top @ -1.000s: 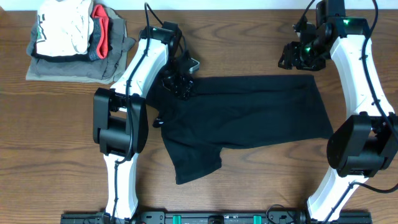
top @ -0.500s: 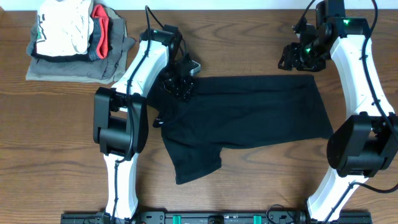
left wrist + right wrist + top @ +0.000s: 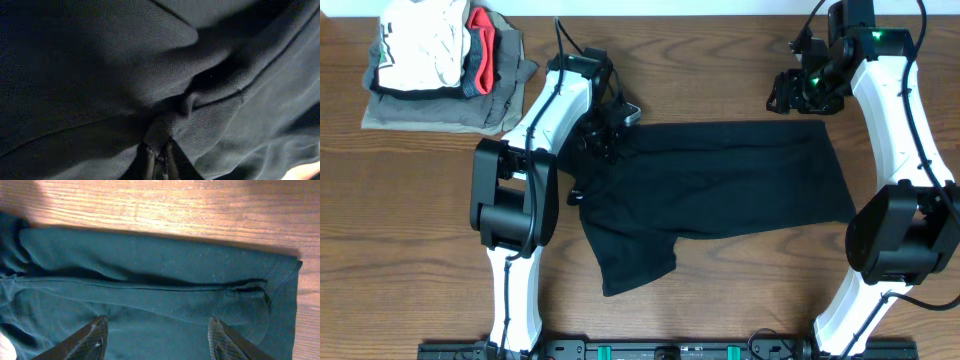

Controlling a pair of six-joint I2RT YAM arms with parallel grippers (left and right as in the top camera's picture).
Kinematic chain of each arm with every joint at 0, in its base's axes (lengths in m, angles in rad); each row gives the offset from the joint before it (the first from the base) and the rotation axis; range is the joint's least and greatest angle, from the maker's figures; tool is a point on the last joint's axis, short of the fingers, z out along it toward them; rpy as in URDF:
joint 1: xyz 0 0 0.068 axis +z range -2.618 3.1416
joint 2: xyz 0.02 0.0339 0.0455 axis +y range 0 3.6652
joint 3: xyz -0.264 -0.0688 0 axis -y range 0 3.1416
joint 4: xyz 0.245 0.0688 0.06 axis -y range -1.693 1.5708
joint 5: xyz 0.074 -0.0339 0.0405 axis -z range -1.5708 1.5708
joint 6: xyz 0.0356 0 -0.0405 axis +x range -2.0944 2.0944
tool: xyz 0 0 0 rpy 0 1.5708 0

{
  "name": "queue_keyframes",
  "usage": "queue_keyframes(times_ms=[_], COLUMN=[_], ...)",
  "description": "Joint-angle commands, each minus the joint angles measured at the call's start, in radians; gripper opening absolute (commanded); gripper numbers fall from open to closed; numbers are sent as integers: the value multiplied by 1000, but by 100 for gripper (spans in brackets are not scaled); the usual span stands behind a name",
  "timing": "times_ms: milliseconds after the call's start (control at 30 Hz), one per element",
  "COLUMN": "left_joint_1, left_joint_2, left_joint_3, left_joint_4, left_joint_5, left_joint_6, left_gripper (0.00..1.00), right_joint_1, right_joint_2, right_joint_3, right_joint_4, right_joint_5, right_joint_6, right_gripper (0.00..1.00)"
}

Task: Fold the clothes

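Note:
The clothes, a black T-shirt [image 3: 720, 185], lie spread across the middle of the wooden table, with one sleeve [image 3: 635, 265] pointing toward the front. My left gripper [image 3: 605, 140] is at the shirt's far left corner. In the left wrist view its fingers [image 3: 159, 155] are shut on a bunched fold of the black fabric [image 3: 165, 125]. My right gripper [image 3: 798, 100] hovers at the far right corner. In the right wrist view it [image 3: 157, 325] stands open above the shirt's folded edge [image 3: 150, 255], with nothing between its fingertips [image 3: 100, 330].
A pile of other garments sits at the far left corner: a white one [image 3: 425, 45] and a red one [image 3: 483, 45] on top of a grey-olive one [image 3: 440, 110]. Bare wood [image 3: 175, 205] lies beyond the shirt's far edge.
My left gripper has closed on the shirt fabric at the far left corner and shifted slightly. The right gripper has stayed in place, open.

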Motion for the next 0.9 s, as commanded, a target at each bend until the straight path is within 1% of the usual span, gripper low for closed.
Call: queue_keyframes(times_ms=[0, 100, 233, 300, 433, 600, 800, 867], left_joint_1=[-2, -2, -3, -6, -26, -63, -116, -130], left_joint_2=[-25, -52, -77, -87, -92, -92, -92, -92], left_joint_3=[46, 69, 107, 109, 109, 109, 109, 109], left_joint_4=[-3, -2, 6, 14, 16, 17, 16, 15], left_joint_5=[12, 12, 13, 13, 15, 90, 83, 53], left_joint_6=[-59, -106, -228, -260, -265, -264, -264, -264], left_gripper=[6, 6, 6, 6, 6, 6, 6, 6], right_joint_1=[10, 10, 10, 10, 10, 10, 10, 10], right_joint_2=[-16, -16, -16, -16, -16, -16, -16, -16], right_joint_3=[14, 14, 14, 14, 14, 14, 14, 14], right_joint_4=[1, 1, 1, 1, -2, -3, -10, -14], right_joint_5=[-10, -10, -10, -10, -10, -10, -10, -10], right_joint_6=[-19, -19, -19, -19, -19, -19, -19, -19], right_gripper=[63, 63, 63, 63, 63, 63, 63, 63])
